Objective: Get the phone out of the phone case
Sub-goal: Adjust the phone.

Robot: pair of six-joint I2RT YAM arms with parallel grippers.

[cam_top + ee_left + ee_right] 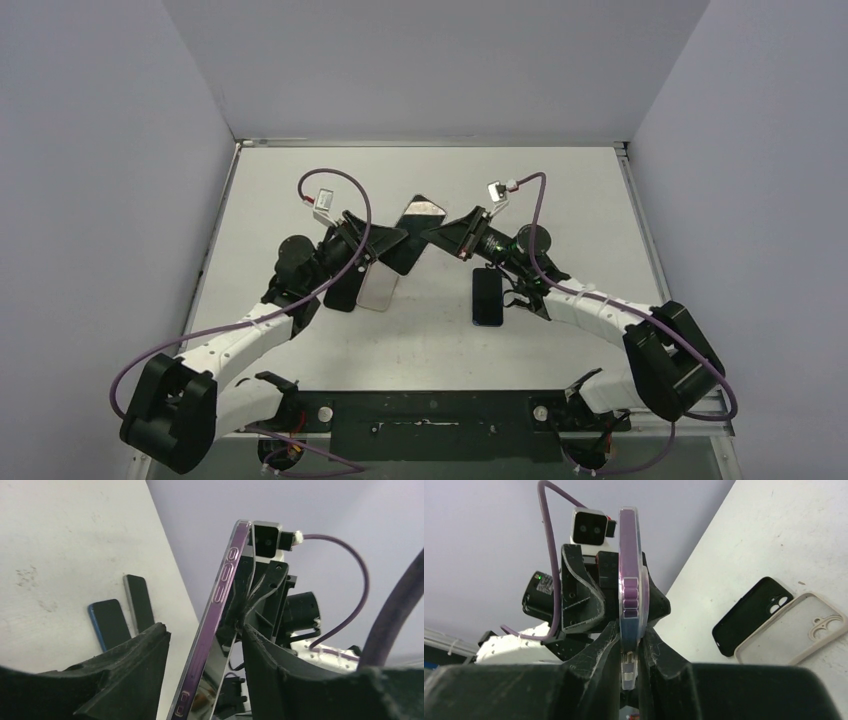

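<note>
There were two arms and two tools, one phone (422, 212) in its clear case (629, 540), two empty cases and two dark slabs.

The phone was held in the air over the middle of the worktop (560, 190), lying roughly flat between the two wrists. The right tool (629, 630) was closed on the cased phone's long side, near the middle, one finger pressed to each face. The left tool (204, 630) stood open around the phone: a clear gap showed on one side, while on the other I could not tell whether the finger touched the case.

The black case (751, 615) and the beige case (796, 627) lay side by side on the worktop under the left arm. The blue-edged slab (109, 622) and the black slab (140, 602) lay together under the right arm.

Grey walls (100, 150) closed the worktop on the left, back and right. The held phone was well away from all three, with open worktop behind it toward the back wall.

Part of the phone's long side was hidden between the right tool's fingers. From above, both tools covered parts of its long sides, and only one dark slab could be made out.
</note>
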